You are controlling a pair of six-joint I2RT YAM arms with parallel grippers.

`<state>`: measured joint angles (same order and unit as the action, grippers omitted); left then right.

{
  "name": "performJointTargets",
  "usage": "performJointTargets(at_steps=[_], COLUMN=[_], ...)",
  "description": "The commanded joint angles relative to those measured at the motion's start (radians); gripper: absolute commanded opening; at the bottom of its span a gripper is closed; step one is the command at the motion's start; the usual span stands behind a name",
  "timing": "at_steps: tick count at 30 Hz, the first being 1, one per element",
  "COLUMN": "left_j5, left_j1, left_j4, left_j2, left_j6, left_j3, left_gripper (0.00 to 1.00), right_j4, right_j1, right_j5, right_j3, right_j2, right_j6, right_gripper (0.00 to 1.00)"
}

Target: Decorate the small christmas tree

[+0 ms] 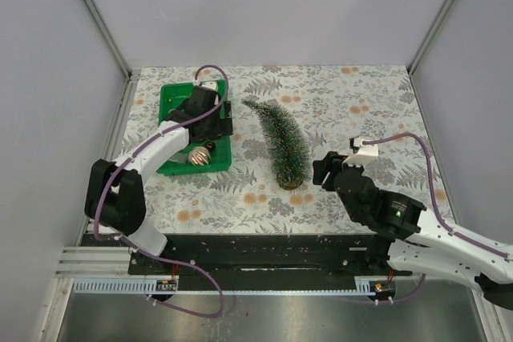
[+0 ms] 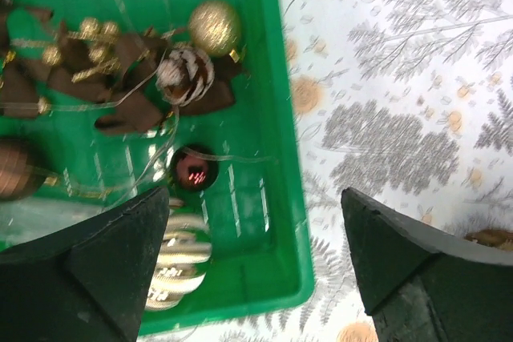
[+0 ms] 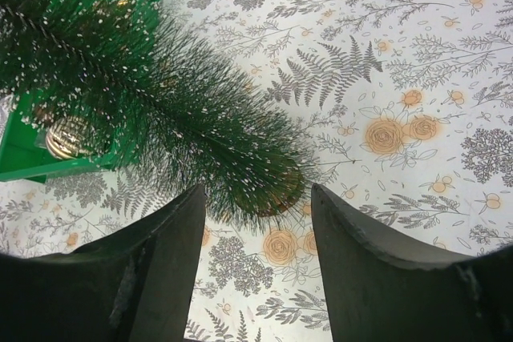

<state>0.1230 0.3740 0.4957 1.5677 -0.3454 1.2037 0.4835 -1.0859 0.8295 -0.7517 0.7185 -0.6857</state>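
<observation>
From above, one small dark green bottle-brush christmas tree (image 1: pixel 279 138) stands upright on the floral table (image 1: pixel 365 102), just beside one green plastic tray (image 1: pixel 171 95). In the left wrist view, the left gripper (image 2: pixel 256 206) gapes wide and empty above four round baubles (image 2: pixel 215 28) and one frosted pinecone (image 2: pixel 186 76). In the right wrist view, the right gripper (image 3: pixel 256 198) has its jaws parted and empty, facing the tree's base.

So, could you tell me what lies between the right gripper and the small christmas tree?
Only a bare strip of the floral tablecloth, as the top view shows; the right gripper, jaws open, faces the base of the small christmas tree.

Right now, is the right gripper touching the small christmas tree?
Apart. The top view shows a strip of floral tablecloth between the open right gripper and the small christmas tree.
</observation>
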Motion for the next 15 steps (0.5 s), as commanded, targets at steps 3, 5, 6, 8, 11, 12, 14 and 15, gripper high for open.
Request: performJointTargets(at_steps=[3, 5, 6, 8, 11, 12, 14, 15], left_j5=[0.174, 0.243, 0.256, 0.263, 0.282, 0.291, 0.306, 0.308], left_j1=[0.074, 0.072, 0.069, 0.054, 0.054, 0.054, 0.055, 0.055], left_j4=[-0.373, -0.408, -0.431, -0.474, -0.539, -0.548, -0.566, -0.583], left_j2=[0.055, 0.103, 0.121, 0.133, 0.141, 0.146, 0.158, 0.164], left_j6=[0.002, 0.025, 0.022, 0.01, 0.017, 0.029, 0.06, 0.086], left_j3=[0.019, 0.063, 0.072, 0.073, 0.059, 0.062, 0.069, 0.074], left_gripper=[0.94, 0.95, 0.96, 0.99, 0.99, 0.99, 0.99, 0.99], right_j4=[-0.008, -0.006, -0.006, -0.008, -0.013, -0.017, -0.022, -0.026], right_j1=[-0.008, -0.008, -0.006, -0.008, -0.006, -0.006, -0.006, -0.006], right_j5=[0.039, 0.036, 0.031, 0.033, 0.028, 0.025, 0.02, 0.017], right_j3=[0.002, 0.005, 0.006, 0.008, 0.006, 0.006, 0.005, 0.003], right_j2=[0.024, 0.036, 0.044, 0.059, 0.082, 0.091, 0.102, 0.105], right_j6=[-0.011, -0.012, -0.011, -0.011, -0.006, -0.005, -0.003, -0.003], right_gripper=[0.64, 0.65, 0.65, 0.66, 0.67, 0.67, 0.68, 0.68])
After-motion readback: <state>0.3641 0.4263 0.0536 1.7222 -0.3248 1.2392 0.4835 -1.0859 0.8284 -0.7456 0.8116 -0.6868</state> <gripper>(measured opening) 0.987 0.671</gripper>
